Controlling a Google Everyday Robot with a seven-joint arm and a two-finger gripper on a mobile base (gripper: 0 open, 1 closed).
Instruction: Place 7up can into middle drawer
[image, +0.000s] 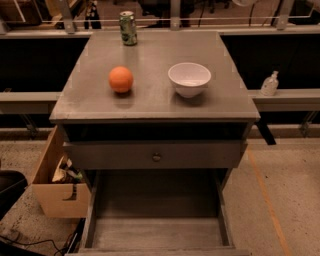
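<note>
An orange and a white bowl rest on the tabletop.

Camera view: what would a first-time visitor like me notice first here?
Probably the orange and white bowl side by side mid-tabletop, with the 7up can alone at the far edge. Below, the middle drawer stands pulled open beneath a closed drawer front. The gripper is not in view.

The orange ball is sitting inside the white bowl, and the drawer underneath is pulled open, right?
Not quite: the camera view shows the orange ball on the tabletop beside the white bowl, apart from it. The middle drawer underneath is pulled open, as you said. The gripper is out of view.
</note>
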